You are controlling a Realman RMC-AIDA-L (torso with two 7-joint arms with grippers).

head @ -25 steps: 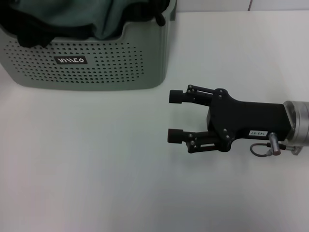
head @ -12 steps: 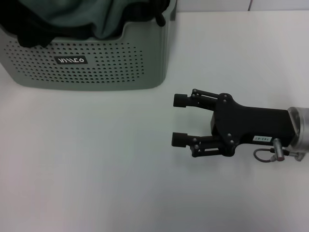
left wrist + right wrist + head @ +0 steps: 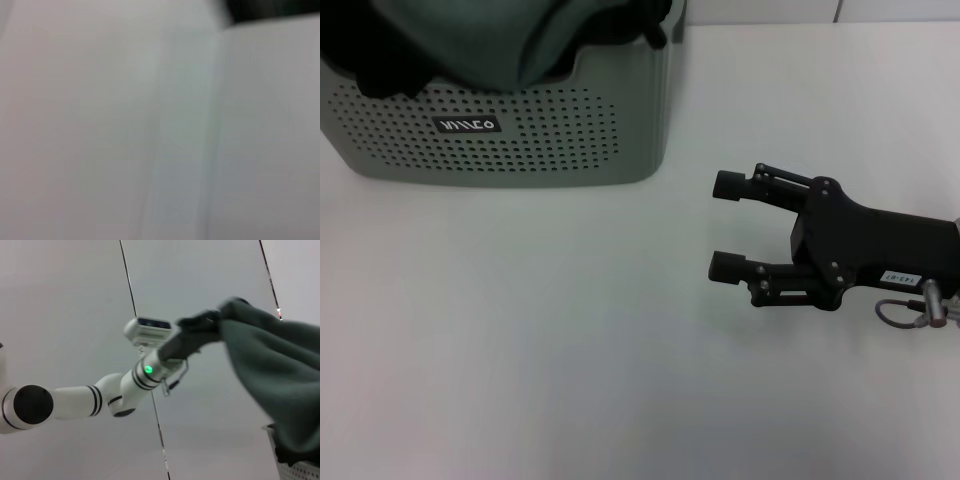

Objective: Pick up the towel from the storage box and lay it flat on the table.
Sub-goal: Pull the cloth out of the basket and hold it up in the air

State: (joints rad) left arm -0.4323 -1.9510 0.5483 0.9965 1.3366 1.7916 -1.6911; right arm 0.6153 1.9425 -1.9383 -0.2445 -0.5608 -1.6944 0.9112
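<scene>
While the left gripper (image 3: 200, 330) lifts the towel (image 3: 270, 380) out of the storage box (image 3: 520, 140), step one is in hand.
Left claw is clamped on the towel's upper edge, high above the box; cloth hangs with its lower end inside. Right gripper (image 3: 728, 226) hovers over the table (image 3: 520, 350) beside the box, jaws wide apart, empty. Next, I'd judge: clear the rim, then spread it flat.

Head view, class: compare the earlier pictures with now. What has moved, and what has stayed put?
The right pincer, open and empty, has drawn back rightward, away from the storage box. The towel bunched in the box has shifted. The box has not moved on the table.
</scene>
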